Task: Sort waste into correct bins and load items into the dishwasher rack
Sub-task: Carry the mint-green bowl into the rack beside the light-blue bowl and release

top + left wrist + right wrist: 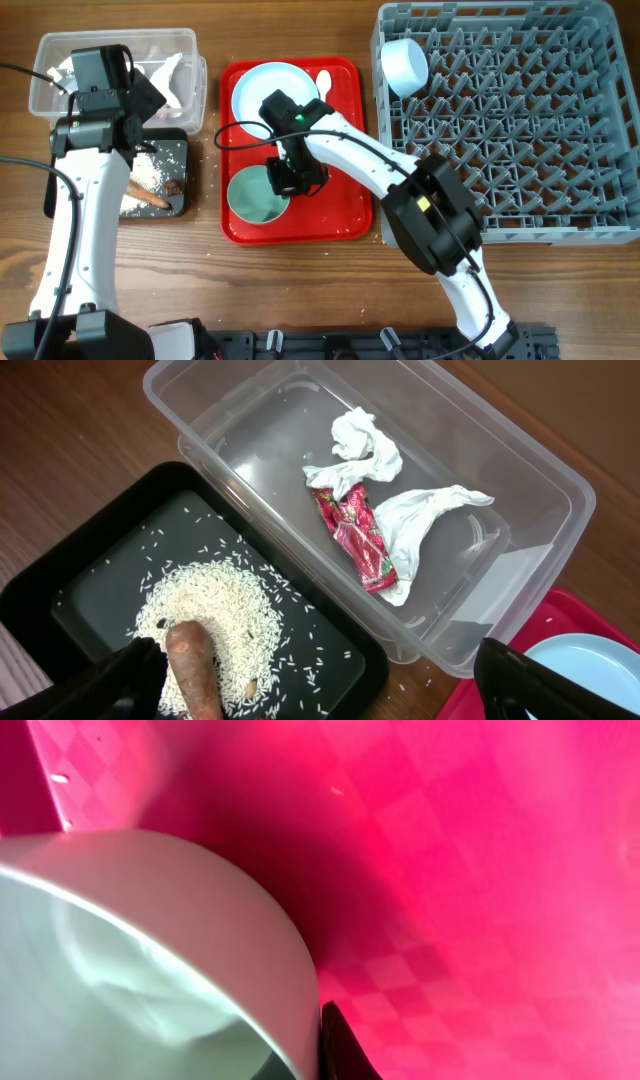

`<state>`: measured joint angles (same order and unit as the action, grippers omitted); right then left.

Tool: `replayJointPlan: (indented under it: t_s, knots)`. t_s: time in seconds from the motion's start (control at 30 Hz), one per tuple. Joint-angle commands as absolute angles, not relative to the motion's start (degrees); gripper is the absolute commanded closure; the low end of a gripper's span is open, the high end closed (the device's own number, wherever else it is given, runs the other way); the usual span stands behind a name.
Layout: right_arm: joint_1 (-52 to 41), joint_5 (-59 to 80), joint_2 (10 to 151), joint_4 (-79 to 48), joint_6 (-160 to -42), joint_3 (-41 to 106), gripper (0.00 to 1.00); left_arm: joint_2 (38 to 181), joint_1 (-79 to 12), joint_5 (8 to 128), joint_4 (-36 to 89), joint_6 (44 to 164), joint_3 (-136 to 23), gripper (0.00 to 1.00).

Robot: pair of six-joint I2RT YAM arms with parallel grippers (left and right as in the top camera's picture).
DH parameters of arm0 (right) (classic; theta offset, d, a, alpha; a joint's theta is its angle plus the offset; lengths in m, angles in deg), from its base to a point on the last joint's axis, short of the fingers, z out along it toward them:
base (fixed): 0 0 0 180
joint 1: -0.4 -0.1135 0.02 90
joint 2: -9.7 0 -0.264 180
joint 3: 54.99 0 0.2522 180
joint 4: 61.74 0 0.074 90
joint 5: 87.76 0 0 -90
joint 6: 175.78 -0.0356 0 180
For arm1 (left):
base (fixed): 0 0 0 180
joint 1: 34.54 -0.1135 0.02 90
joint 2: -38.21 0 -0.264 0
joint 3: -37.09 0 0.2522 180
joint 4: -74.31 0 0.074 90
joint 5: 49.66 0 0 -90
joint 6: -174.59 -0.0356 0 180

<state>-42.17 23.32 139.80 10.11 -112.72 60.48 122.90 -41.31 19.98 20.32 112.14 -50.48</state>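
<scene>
while holding left gripper [320, 660] spread, saw paper [365, 455], wrapper [358, 535] in far-left-corner clear tub [250, 430], rice [225, 600] in black tray [100, 575]; couldn't tell grip of right gripper [293, 178] at mint-green bowl [255, 200].

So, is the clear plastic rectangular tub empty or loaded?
Loaded: the clear plastic rectangular tub holds crumpled white paper and a red-and-white wrapper on its floor.
</scene>
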Motion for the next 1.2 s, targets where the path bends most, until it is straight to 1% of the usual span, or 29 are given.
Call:
replayJointPlan:
  t_s: [0.0,0.03,0.17,0.27,0.33,0.5,0.57,0.73,0.83,0.93,1.17]
  knots:
    - [-40.7,13.0,130.7,11.8,-110.6,63.5,0.96,122.5,-41.5,18.6,20.4,113.0,-51.2,0.0]
    - [-39.7,6.5,127.0,12.5,-110.7,63.6,0.96,122.5,-41.5,18.6,20.4,112.9,-51.2,0.0]
    - [-35.8,-11.3,116.6,13.4,-111.5,63.6,0.96,122.5,-41.5,18.6,20.4,112.9,-51.2,0.0]
    - [-32.0,-19.7,109.2,13.6,-112.3,63.5,0.96,122.5,-41.5,18.7,20.4,113.0,-51.2,0.0]
    - [-29.7,-26.6,105.6,15.0,-115.5,63.5,0.96,122.5,-41.5,18.6,20.4,112.9,-51.2,0.0]
    - [-27.3,-45.1,103.2,19.9,-120.5,63.2,0.96,122.5,-41.5,18.7,20.4,113.0,-51.2,0.0]
    - [-27.3,-53.5,103.7,20.2,-122.3,60.7,0.96,122.5,-41.5,18.6,20.4,113.0,-51.2,0.0]
    - [-27.3,-62.4,107.5,19.5,-121.3,55.2,0.95,122.5,-41.5,18.7,20.4,113.0,-51.2,0.0]
    - [-27.3,-66.3,111.9,19.6,-113.5,53.9,0.96,122.5,-41.5,18.6,20.4,113.0,-51.2,0.0]
    - [-27.3,-67.0,116.3,19.0,-104.6,53.9,0.96,122.5,-41.5,18.6,20.4,113.0,-51.2,0.0]
    - [-27.3,-67.1,123.2,18.8,-95.5,53.9,0.96,122.5,-41.5,18.7,20.4,113.0,-51.2,0.0]
